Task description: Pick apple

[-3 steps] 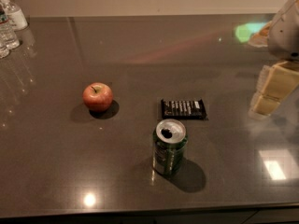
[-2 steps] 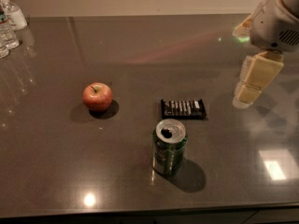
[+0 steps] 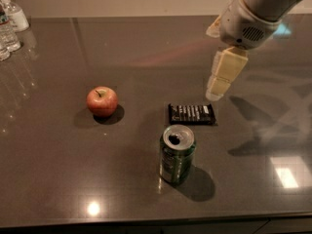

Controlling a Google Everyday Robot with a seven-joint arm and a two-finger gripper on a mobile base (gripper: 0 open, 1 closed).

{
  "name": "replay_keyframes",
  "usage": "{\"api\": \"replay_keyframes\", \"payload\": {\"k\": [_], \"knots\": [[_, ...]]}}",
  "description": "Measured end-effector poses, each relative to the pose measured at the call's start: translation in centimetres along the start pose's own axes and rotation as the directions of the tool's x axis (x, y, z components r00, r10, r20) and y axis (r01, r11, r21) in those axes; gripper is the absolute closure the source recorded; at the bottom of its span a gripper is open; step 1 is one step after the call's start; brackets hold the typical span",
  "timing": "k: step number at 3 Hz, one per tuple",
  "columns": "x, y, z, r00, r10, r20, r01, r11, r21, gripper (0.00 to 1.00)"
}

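Observation:
The apple (image 3: 102, 101) is small, round and red with yellowish patches and a short brown stem. It sits on the dark table (image 3: 58, 169) left of centre. My gripper (image 3: 214, 94) hangs from the arm at the upper right, above the table, just above the right end of a black snack bar (image 3: 191, 114). It is far to the right of the apple and holds nothing that I can see.
An open green can (image 3: 177, 154) stands upright in front of the snack bar. Clear water bottles (image 3: 10, 23) stand at the far left corner. The table's front edge runs along the bottom of the view.
The arm and gripper have moved left and into view, from the right edge toward the snack bar. The apple, can and bar have not moved.

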State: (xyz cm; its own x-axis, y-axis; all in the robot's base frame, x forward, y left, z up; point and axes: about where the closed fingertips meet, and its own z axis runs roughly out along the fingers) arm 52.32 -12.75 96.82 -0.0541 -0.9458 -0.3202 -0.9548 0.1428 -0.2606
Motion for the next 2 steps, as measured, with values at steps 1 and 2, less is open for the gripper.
{"api": "replay_keyframes", "payload": {"k": [1,2], "knots": [[-2.6,-0.8,2.5,0.999,-0.012,0.053,0.014,0.9993,-0.035,0.0],[-5.4,-0.7,4.7,0.994,-0.017,0.106,0.025,0.9969,-0.075,0.0]]}}
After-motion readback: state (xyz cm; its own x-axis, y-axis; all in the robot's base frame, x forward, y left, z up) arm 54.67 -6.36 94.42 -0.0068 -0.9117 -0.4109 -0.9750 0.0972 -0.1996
